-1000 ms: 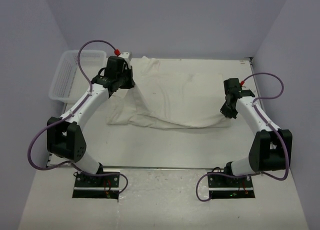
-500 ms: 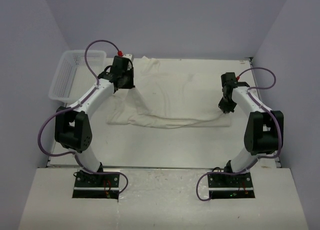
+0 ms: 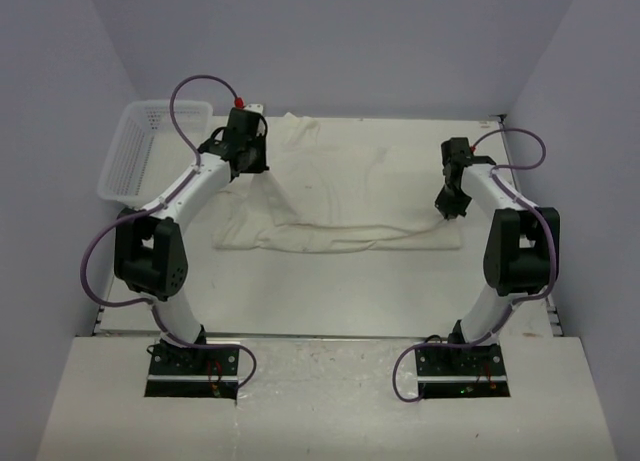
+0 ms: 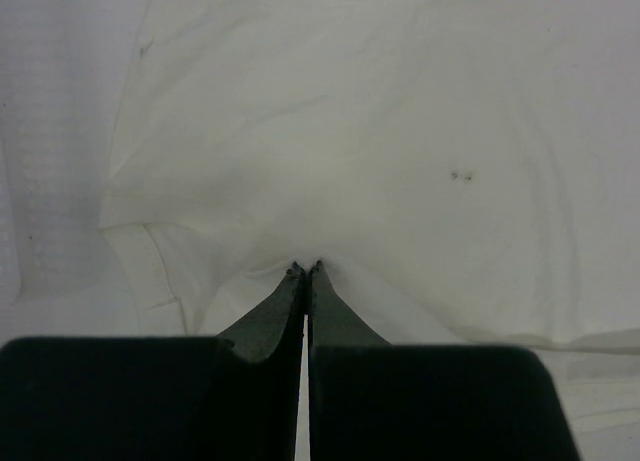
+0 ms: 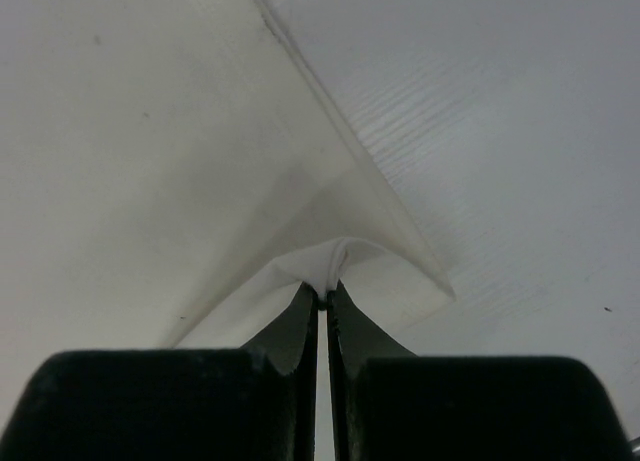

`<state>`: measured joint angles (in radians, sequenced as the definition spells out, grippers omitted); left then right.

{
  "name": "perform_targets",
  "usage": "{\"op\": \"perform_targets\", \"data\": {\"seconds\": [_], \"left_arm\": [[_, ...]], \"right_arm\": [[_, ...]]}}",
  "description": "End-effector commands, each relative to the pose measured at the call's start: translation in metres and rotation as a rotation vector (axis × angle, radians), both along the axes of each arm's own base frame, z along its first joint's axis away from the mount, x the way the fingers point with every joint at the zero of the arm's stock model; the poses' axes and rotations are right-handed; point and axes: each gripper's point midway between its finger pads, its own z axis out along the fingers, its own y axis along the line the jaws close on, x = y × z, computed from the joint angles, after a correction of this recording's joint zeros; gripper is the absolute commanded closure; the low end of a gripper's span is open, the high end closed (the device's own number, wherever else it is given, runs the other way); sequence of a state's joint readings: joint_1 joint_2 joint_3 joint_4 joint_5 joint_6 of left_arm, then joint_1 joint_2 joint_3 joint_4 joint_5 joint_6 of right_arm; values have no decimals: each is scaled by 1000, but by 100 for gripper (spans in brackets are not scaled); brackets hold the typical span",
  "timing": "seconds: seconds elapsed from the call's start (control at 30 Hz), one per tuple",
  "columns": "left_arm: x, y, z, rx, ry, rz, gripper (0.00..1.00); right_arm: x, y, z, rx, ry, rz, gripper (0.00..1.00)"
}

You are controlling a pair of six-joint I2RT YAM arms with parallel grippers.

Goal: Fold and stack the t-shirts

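On the table (image 3: 330, 291), jaws of the left arm (image 3: 185, 193) at ten o'clock and of the right arm (image 3: 497, 194) at three pinch the t-shirt (image 3: 350, 186).

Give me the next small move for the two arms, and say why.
Probably carry both pinched edges a little toward the far side, the right one more. The left gripper and right gripper are each shut on a fold of the t-shirt, and the right one sits less far out than the left.
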<state>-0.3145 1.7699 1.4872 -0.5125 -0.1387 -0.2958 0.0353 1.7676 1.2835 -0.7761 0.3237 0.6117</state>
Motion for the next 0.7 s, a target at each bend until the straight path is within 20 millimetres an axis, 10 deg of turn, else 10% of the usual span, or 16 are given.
{"op": "perform_targets", "data": {"seconds": [0.0, 0.67], "left_arm": [[16, 9, 22, 15, -59, 47, 100], [20, 26, 15, 30, -47, 89, 100]], "right_arm": [[24, -1, 12, 6, -53, 13, 100], [48, 11, 6, 60, -37, 92, 100]]}}
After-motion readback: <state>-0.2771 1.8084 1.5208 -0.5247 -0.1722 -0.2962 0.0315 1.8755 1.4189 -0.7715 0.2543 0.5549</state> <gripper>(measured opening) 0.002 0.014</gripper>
